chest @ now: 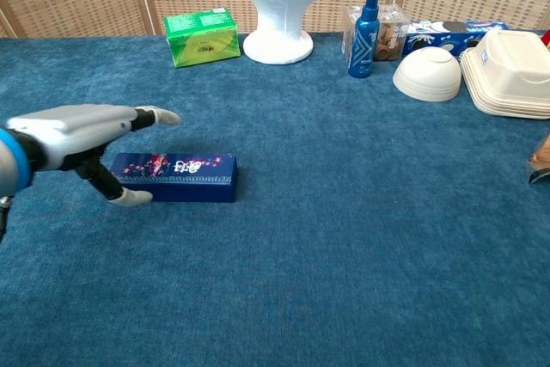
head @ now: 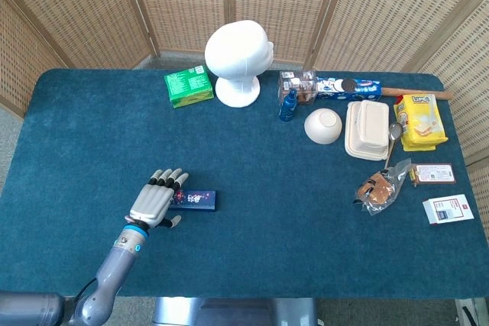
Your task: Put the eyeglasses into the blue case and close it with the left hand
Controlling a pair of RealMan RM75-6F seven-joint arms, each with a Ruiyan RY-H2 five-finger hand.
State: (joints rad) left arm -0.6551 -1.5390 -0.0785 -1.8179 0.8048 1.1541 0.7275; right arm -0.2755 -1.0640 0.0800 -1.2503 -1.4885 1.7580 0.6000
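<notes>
Blue case [chest: 174, 177] shut; chest view shows left hand [chest: 79, 131] fingers above it.

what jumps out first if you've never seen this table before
Probably the large white foam mannequin head at the back edge, then the silver left hand low on the left, fingers spread at the end of a closed dark blue patterned case. The clutter of snacks and a cream takeaway box fills the right side.
</notes>
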